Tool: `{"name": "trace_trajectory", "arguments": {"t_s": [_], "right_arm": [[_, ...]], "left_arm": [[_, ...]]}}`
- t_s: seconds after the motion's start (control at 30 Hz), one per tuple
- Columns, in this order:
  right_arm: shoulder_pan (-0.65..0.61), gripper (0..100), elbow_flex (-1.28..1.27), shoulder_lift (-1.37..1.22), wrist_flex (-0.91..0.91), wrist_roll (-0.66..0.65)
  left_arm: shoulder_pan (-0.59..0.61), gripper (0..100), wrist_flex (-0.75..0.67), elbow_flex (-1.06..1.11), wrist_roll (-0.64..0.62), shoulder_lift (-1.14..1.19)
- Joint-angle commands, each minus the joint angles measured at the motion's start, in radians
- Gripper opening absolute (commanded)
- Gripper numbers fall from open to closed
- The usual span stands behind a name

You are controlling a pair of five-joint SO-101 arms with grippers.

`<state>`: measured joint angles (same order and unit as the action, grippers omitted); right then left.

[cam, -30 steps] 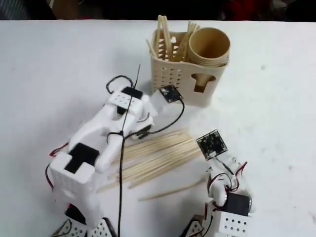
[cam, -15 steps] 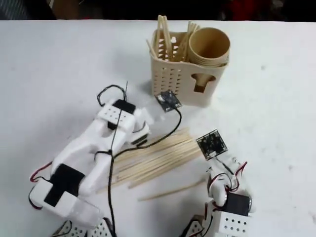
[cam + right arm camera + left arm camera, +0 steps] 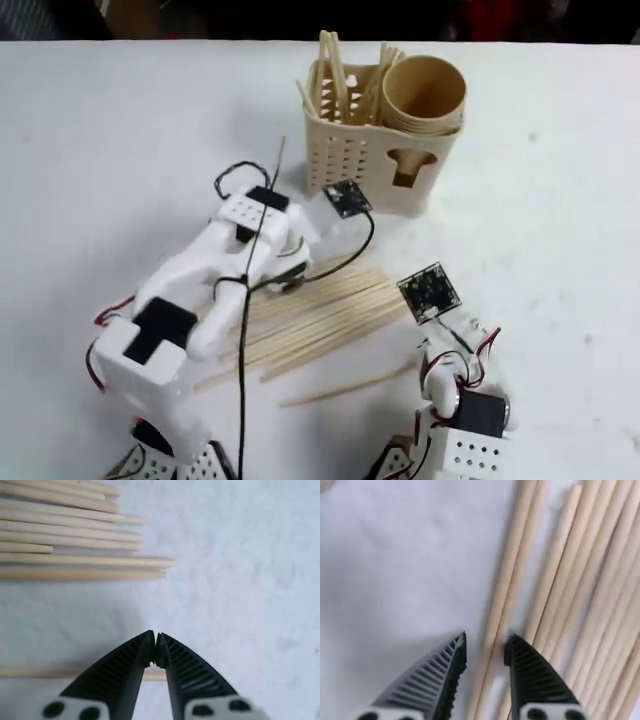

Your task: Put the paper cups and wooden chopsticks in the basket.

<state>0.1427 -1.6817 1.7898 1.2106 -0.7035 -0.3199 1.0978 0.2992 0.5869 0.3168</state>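
The task was partly done. The cream perforated plastic basket (image 3: pixel 350 160) stood at the far side of the white bench (image 3: pixel 120 130), and a stack of tan paper cups (image 3: pixel 425 95) already sat in its right compartment, with several pale wooden chopsticks (image 3: pixel 335 65) standing upright in its left one. No cup lay loose on the bench, so the cups seemed finished. What was left was the loose bundle of wooden chopsticks (image 3: pixel 320 315) lying flat near the middle of the bench, between the two arms and nearer than the basket, and a single stray chopstick (image 3: pixel 345 388) lying apart on the near side of that bundle. The left end effector (image 3: pixel 485 645) was down at the far edge of the bundle, its jaws parted only narrowly with one or two of the outermost sticks lying in the gap; they did not look clamped on them yet, so the step in hand was judged to be a pick from the bundle. The right end effector (image 3: pixel 154 639) had its jaws pressed together on nothing, poised over the stray chopstick near the bundle's right-hand ends.
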Motion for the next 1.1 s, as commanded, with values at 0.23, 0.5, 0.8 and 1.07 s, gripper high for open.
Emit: {"name": "trace_trajectory", "arguments": {"t_s": [0.23, 0.5, 0.8, 1.07], "right_arm": [[-0.001, 1.8, -0.008, 0.010, 0.004, -0.011], [-0.001, 1.8, -0.008, 0.010, 0.004, -0.011], [-0.001, 1.8, -0.008, 0.010, 0.004, -0.011], [-0.001, 1.8, -0.008, 0.010, 0.004, -0.011]], "left_arm": [[0.019, 4, 0.000, -0.041, 0.052, 0.007], [0.018, 2, 0.054, -0.043, 0.064, -0.070], [0.018, 2, 0.242, -0.054, 0.064, -0.392], [-0.039, 2, 0.330, -0.055, 0.058, -0.599]]}}
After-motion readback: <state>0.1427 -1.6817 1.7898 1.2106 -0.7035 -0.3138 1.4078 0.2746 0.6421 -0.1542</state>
